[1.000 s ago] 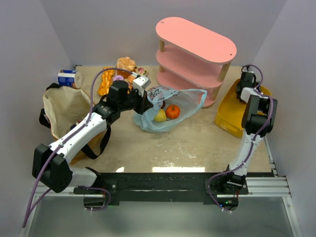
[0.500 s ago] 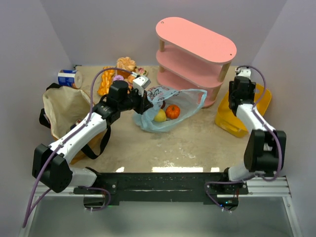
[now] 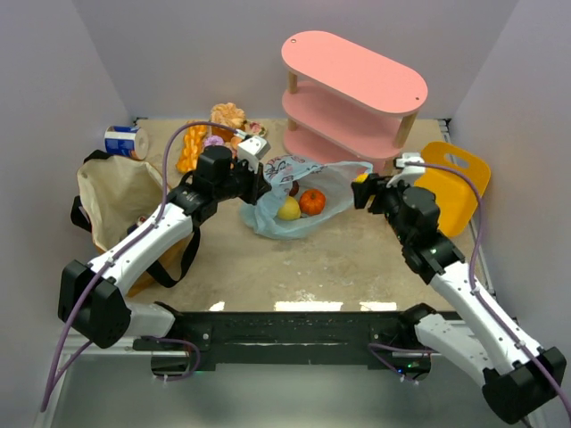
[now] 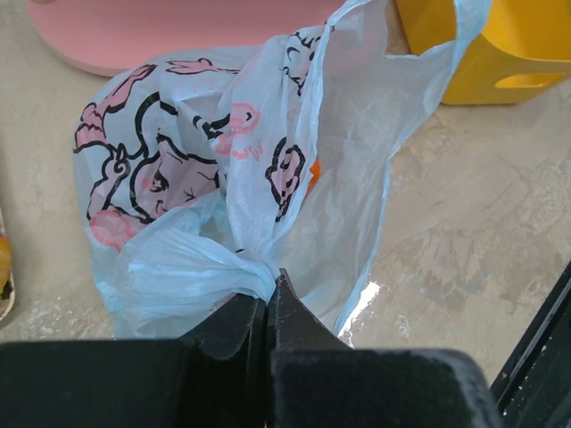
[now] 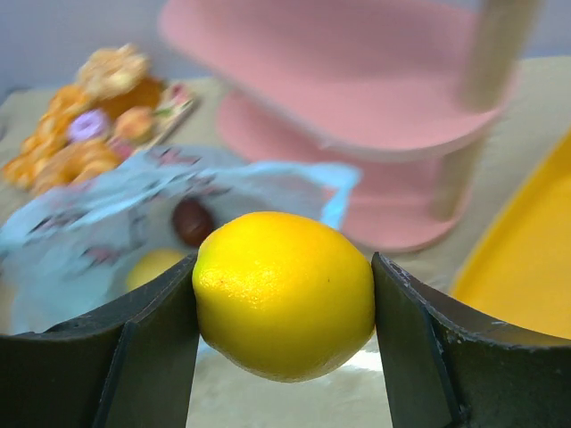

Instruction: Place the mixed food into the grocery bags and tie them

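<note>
The left gripper point(image 4: 269, 299) is clamped tight on a bunched bit of the blue plastic bag point(image 3: 343, 181). It lifts that edge, I'd say so the mouth gapes toward the other arm. The right gripper point(image 3: 363, 191) has a lemon point(image 5: 284, 294) squeezed between its fingers, spread just to the fruit's width, and hovers beside the bag's open side in front of the pink shelf point(image 3: 352, 89), likely to drop it in
</note>
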Controlling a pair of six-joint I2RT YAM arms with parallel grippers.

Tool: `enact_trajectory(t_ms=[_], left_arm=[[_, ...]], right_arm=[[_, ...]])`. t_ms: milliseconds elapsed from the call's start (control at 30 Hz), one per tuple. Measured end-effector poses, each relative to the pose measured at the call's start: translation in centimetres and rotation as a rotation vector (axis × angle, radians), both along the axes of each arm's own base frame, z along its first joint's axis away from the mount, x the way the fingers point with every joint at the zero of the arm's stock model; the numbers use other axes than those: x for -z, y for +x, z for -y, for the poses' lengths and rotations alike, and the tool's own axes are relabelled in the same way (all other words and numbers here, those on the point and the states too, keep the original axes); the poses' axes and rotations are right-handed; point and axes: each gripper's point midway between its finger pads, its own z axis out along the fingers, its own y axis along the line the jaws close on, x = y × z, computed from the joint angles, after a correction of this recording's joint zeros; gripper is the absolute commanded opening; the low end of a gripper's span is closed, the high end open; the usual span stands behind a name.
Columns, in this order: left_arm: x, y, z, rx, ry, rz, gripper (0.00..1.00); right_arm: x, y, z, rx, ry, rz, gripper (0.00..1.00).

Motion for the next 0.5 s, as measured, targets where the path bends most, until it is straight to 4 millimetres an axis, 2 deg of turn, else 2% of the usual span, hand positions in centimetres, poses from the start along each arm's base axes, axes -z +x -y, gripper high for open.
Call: enact_trajectory(t_ms=[100, 233, 400, 500], left_arm=[[0.3, 0.2, -0.4, -0.020, 0.020, 0.004, 0.00], [0.3, 0.5, -0.7, -0.037, 0.029, 0.010, 0.00], [0.3, 0.8, -1.1, -0.051, 0.050, 0.027, 0.00], [0.3, 0.9, -1.1, -0.054, 0.054, 0.031, 0.00]], right_arm=[[3.2, -1.1, -4.5, -0.153, 0.014, -0.085, 0.19], [7.9, -0.6, -9.1, -0.262, -0.013, -0.205, 0.21], [13.1, 1.1, -12.1, -0.316, -0.032, -0.309, 0.21], [14.0, 2.9, -13.7, -0.334, -0.023, -0.311, 0.24]])
